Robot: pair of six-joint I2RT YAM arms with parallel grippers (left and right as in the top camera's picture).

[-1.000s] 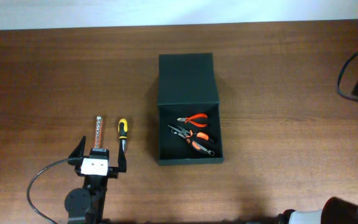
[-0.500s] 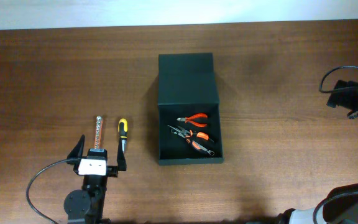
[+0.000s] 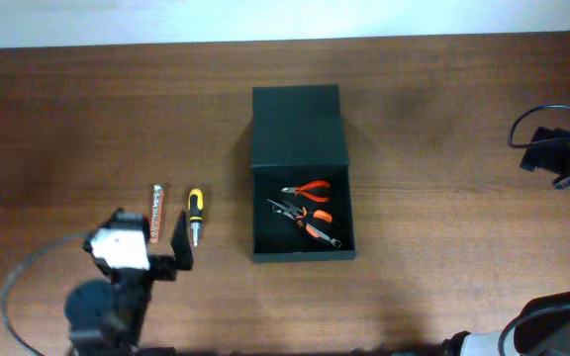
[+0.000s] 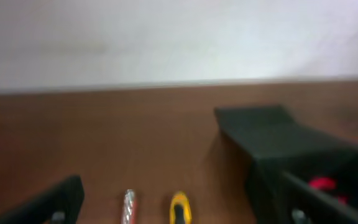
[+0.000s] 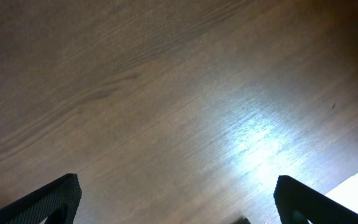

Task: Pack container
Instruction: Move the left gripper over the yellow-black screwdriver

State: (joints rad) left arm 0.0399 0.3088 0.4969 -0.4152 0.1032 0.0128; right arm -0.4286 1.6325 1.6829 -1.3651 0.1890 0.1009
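The brown wooden surface (image 3: 443,119) filled almost the whole overhead frame, with a pale strip along its top edge. The container (image 3: 298,133), a dark matte box, sat just right of the frame's centre, its flap lid folded back toward the top of the frame and its open compartment facing up below it. In the left wrist view it appeared as a dark block at the right side, with a spot of red showing inside. The left arm came in from the lower left corner of the overhead frame, blurred, and its end effector (image 3: 149,218) hung over the surface well to the left of the container, fingers spread wide with nothing between them. The right arm showed only at the far right edge of the overhead frame. In its wrist view, the right end effector (image 5: 179,190) was also spread wide and empty, over bare wood with a bright glare patch. Inside the container lay two pairs of pliers: an orange-handled pair (image 3: 310,189) in the middle of the compartment, and an orange-and-black pair (image 3: 310,223) just below it. On the surface left of the container lay a screwdriver (image 3: 194,211) with a yellow-and-black handle. Just left of it lay a slim metallic rod (image 3: 155,203), both lying up and down the frame, at the tips of the left end effector.
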